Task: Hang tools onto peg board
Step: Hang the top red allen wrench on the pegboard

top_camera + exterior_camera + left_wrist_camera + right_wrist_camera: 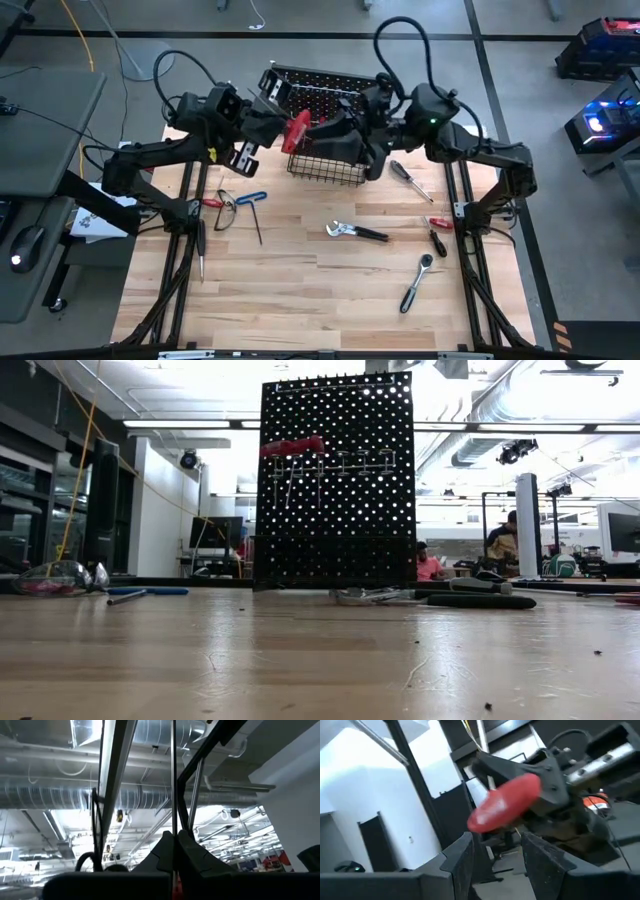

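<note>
Currently the red T-handled hex key is up at the black perforated metal peg board (318, 90), above the board's black wire basket (325, 165). You have it in the left gripper (287, 128), fingers clamped on the thin steel shaft. In the left wrist view the shaft (173, 795) runs straight out from between the pressed-together pads. In the low view another red handle (292, 446) lies crosswise at the upper hook row.

Right gripper (352, 140) sits just beside the held key, facing its handle. In its wrist view the fingers (457, 855) are parted, nothing between them, and the left arm's gripper shows beyond.

Handling, as judgement:
- Hex key looks light and rigid. Handle is fat, smooth plastic, set crosswise on the shaft; shaft is slim polished metal and likely slippery, so it may rotate in your grip.
- A hold nearer the handle collar would control swing better than mid-shaft.
- Board is stiff sheet metal with silver wire hooks (340, 460), which look thin and springy. Ease on, don't push.

Lying on the pale wooden table (300, 300): chrome ratchet (416, 282), hard and heavy-looking; silver adjustable wrench with a black handle; blue-handled T-key (252, 205); black-handled screwdriver (200, 245); more screwdrivers (410, 180) on the right side.
</note>
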Motion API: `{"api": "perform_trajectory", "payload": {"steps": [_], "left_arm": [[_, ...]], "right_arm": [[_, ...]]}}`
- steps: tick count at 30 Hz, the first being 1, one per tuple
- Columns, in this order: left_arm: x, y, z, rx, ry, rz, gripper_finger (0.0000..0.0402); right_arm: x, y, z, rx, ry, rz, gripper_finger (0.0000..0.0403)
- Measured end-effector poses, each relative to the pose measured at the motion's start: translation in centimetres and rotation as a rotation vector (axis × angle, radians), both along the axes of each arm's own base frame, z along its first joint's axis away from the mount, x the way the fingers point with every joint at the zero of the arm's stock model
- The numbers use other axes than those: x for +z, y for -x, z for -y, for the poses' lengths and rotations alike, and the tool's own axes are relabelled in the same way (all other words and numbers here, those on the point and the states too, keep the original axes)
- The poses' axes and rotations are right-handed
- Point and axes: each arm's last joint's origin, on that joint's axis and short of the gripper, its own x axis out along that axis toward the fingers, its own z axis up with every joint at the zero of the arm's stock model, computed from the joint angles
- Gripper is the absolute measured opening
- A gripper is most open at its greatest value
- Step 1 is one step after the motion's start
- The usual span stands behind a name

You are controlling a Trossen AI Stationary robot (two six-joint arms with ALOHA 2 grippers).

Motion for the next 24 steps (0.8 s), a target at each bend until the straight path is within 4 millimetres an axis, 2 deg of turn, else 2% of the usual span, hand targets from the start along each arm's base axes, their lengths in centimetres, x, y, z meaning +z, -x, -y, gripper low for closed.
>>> {"api": "perform_trajectory", "payload": {"steps": [8,15,24], "left_arm": [[0.2,0.4,0.1,0.008,-0.020,0.018,0.0000],[0.1,0.1,0.0,0.027,-0.028,0.014,0.0000],[-0.3,-0.3,-0.2,-0.021,-0.038,-0.047,0.0000]], "right_arm": [[1.0,0.3,0.1,-0.045,-0.043,0.098,0.0158],[-0.1,-1.1,0.2,-0.026,-0.104,0.059,0.0158],[0.0,-1.2,0.2,-0.024,-0.132,0.077,0.0158]]}}
